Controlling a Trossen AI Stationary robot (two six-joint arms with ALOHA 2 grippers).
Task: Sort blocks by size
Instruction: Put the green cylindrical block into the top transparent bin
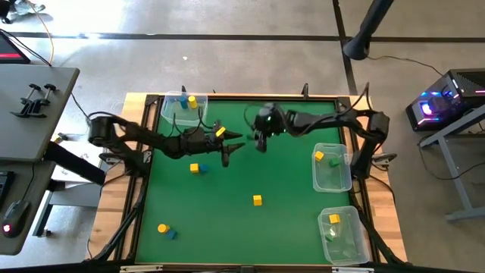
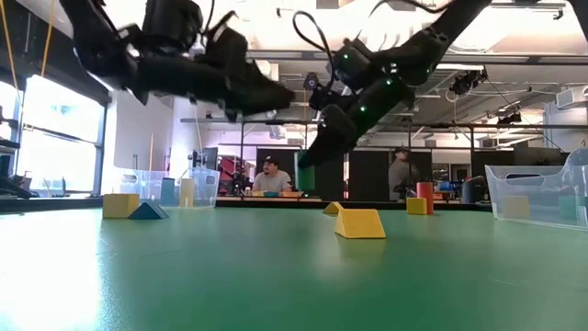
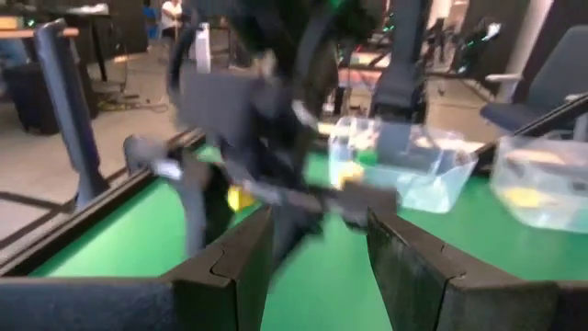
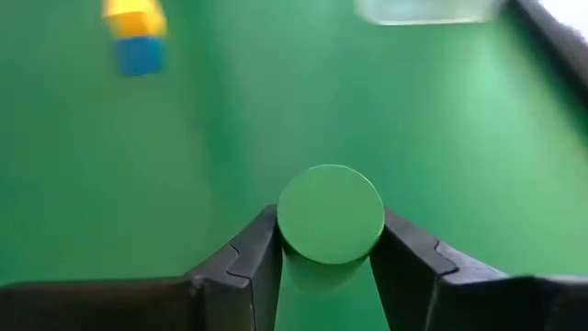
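Room for moving is widest in the middle and the near half of the green mat, where only a single yellow cube and a yellow-and-blue pair lie. A wooden frame goes around the mat on all sides.

Three clear tubs stand at the edges. The far tub is in the far left corner with one yellow and one blue block inside. The middle tub is at the right edge and holds one yellow block and one green block. The near tub is in the near right corner with one yellow piece and something green.

Both grippers hang above the far middle of the mat, close to each other but apart. The right gripper is clamped on a green cylinder, which sits between its two fingers, raised off the mat. The left gripper has its fingers spread, and nothing seems to be between them, though its wrist view is blurred.

On the mat I count at least five loose blocks: the single cube, a yellow-and-blue pair just beside the left gripper, and a second pair near the near left corner.
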